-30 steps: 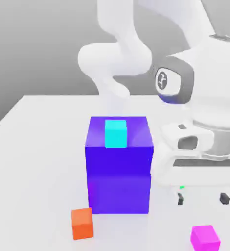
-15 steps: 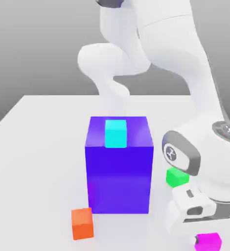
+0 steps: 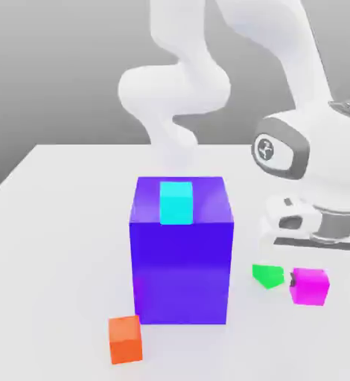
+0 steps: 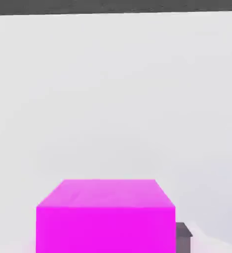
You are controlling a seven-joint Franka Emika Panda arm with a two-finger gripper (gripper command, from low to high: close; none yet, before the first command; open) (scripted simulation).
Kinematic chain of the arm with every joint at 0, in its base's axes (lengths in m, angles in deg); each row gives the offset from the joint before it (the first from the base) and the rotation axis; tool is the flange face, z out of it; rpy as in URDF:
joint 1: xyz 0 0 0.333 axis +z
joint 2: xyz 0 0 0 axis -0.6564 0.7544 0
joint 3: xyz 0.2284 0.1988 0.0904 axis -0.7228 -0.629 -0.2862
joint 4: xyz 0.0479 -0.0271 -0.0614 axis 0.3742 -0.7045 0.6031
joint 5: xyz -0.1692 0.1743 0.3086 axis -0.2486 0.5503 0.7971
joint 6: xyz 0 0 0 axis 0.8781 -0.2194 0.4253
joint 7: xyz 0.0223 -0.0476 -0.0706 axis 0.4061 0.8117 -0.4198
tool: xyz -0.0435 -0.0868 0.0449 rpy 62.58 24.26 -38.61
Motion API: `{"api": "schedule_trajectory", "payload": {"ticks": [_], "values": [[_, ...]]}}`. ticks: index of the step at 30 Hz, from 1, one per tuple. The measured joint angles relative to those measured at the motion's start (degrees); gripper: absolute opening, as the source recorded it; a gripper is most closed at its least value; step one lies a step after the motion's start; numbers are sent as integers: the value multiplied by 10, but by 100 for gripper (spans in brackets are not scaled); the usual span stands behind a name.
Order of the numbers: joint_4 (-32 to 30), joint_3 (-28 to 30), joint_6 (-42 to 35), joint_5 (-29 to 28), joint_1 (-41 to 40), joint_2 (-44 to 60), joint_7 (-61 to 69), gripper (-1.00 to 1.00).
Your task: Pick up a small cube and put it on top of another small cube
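While clamped on the small magenta cube, hung above the white table with jaws pinched against the cube's sides: the gripper, lifted clear of the surface on the exterior view's right of the big blue-purple block. In front of that block, lay a small orange cube. Between block and magenta cube, sat a small green cube. Atop the block, rested a cyan cube.

The tall blue block blocked the bench's middle. At its four o'clock sat a green cube; open bench lay at nine o'clock.
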Motion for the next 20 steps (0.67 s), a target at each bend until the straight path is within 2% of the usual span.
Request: {"api": "schedule_trajectory", "payload": {"ticks": [4,8,10,14,17,18,20], "values": [[-78,-6,8,72,31,-82,-35,-100],[-154,-1,12,173,82,-163,-51,-100],[-179,1,25,207,102,-176,-58,-100],[-184,-8,98,185,90,-107,-81,-100],[-182,-3,159,117,69,-43,-128,-100],[-182,2,172,94,65,-28,-144,100],[-182,2,172,94,52,-28,-144,100]]}}
